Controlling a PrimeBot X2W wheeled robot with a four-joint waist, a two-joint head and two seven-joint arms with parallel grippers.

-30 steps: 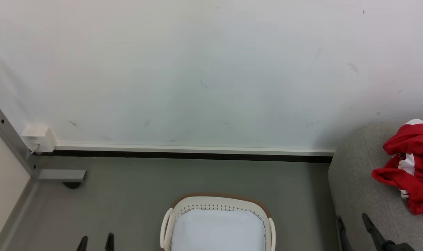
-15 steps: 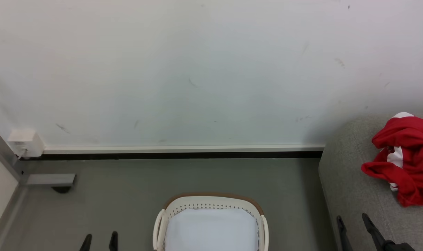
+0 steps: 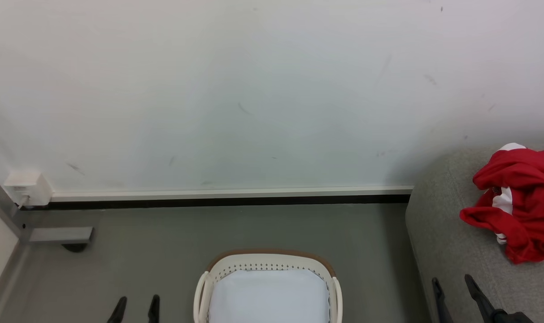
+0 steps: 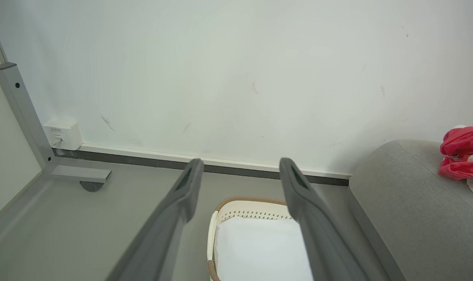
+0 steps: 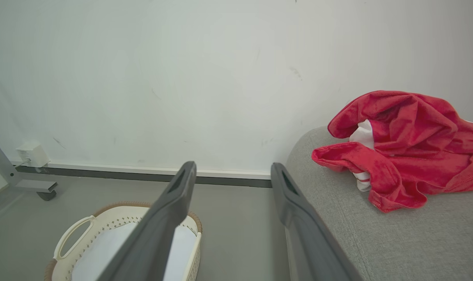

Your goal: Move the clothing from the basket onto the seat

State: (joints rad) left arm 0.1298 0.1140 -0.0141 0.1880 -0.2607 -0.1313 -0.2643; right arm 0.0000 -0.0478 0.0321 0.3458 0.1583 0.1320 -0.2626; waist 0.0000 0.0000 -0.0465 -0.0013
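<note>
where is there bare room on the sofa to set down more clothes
The sofa cushion is bare on the near side of the red jersey heap, and between the heap and the rounded end toward the basket. It is crowded where the heap lies, toward the wall.

Long dark grey fingers point(image 4: 168, 230), tapered tips

Before me the grey floor point(image 3: 164, 251) carried the cream basket point(image 3: 272, 260), upright with its white base showing. A metal foot point(image 3: 58, 234) rested on the floor to my left. On my right stood the grey seat point(image 3: 451, 251), the red clothing point(image 3: 523, 197) crumpled on its cushion
</note>
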